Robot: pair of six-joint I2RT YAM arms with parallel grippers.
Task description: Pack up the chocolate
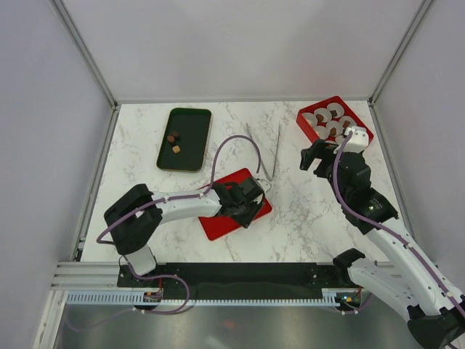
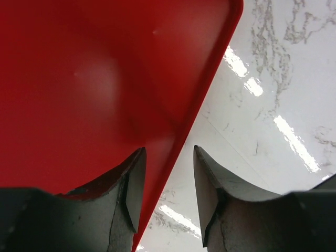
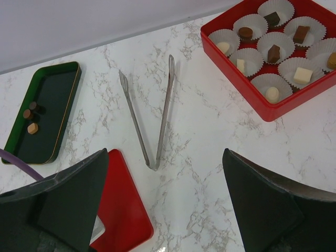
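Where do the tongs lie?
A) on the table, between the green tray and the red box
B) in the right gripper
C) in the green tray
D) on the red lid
A: the tongs lie flat on the table, touching neither green tray nor red box.

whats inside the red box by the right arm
The red box holds nine white paper cups, each with one chocolate in it. The cups hide most of the box floor; the frame edge cuts one cup.

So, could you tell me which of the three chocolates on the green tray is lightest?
The tan chocolate, nearest the arms; the brown one and the darkest one lie just beyond it.
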